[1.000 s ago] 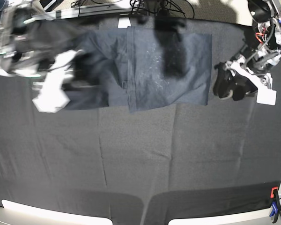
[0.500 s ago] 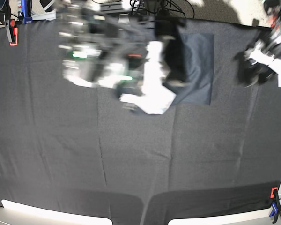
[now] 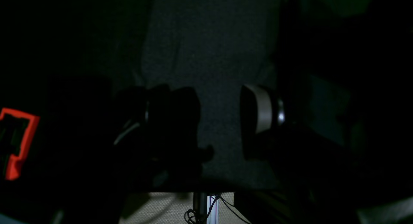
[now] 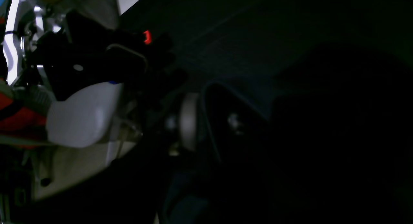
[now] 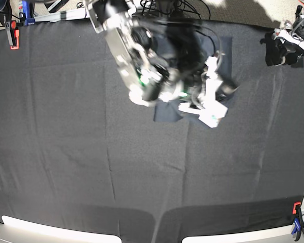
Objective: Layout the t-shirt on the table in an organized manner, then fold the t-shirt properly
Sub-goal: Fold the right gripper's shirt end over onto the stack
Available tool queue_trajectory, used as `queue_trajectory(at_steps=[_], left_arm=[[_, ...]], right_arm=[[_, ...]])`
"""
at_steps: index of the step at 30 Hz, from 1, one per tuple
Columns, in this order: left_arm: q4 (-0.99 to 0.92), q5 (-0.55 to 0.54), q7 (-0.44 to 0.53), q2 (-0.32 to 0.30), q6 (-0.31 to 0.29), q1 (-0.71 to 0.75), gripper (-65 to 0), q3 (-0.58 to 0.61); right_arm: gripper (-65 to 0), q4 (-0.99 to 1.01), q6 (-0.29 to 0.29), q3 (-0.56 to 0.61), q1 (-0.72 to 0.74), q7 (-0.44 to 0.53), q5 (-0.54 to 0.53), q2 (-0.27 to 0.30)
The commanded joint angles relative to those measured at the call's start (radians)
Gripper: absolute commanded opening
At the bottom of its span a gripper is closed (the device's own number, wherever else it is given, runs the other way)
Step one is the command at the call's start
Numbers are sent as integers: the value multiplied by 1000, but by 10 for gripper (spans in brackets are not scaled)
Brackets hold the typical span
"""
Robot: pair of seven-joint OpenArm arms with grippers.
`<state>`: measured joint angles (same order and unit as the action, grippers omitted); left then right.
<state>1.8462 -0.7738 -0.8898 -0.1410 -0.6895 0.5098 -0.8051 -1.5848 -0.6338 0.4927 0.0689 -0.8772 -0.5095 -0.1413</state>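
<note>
Where creased, black table (image 5: 66,152) spreads.

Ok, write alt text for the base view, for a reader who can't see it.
The right arm reaches over the far middle of the black-clothed table, its claw over a dark folded t-shirt that it mostly hides. The left claw sits at the far right edge, clear of the shirt. Red clamps grip the cloth's edges.

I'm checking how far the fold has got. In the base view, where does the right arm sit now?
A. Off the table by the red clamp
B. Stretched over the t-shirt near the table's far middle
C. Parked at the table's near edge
B: the right arm reaches over the bunched t-shirt at the far middle of the table.
</note>
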Motion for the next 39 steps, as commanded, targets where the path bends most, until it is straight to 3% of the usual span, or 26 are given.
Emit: queue_trajectory(at_steps=[1,4,9,13,16,22,26,29,33,39], left_arm=[[19,-20,24,-10,-9,5,-330,-6],[19,-19,24,-10,-9,5,-330,-6],[19,-20,25,-10,-9,5,-330,-6],[19,-32,35,-10,-9,5,-330,-6],[19,-105,36,-10,-9,5,-330,-6],[28,-287,29,-10,-9,-1,-330,-5],[99,-293,12,-10,-9,0,-330,32],[179,-288,-17,-9,-9,0,-330,124],[262,-171,-31,-9,-9,0,-330,299],[272,-114,-95,-9,-9,0,-330,458]], right_arm=[[-427,-18,-12,16,21,30,-57,-16],[-419,-18,-64,56,41,32,-223,-16],[-419,-19,-64,72,93,25,-409,-16],[-419,-27,-64,34,143,7,-407,-16],[-419,-53,-64,-48,174,-66,-398,-16],[-419,-104,-64,-307,226,-208,-195,-16],[-419,-104,-64,-433,228,-204,-171,77],[-419,-104,-64,-492,220,-206,-143,166],[-419,-104,-64,-548,189,-204,-117,260],[-419,-104,-64,-613,136,-204,-118,335]])
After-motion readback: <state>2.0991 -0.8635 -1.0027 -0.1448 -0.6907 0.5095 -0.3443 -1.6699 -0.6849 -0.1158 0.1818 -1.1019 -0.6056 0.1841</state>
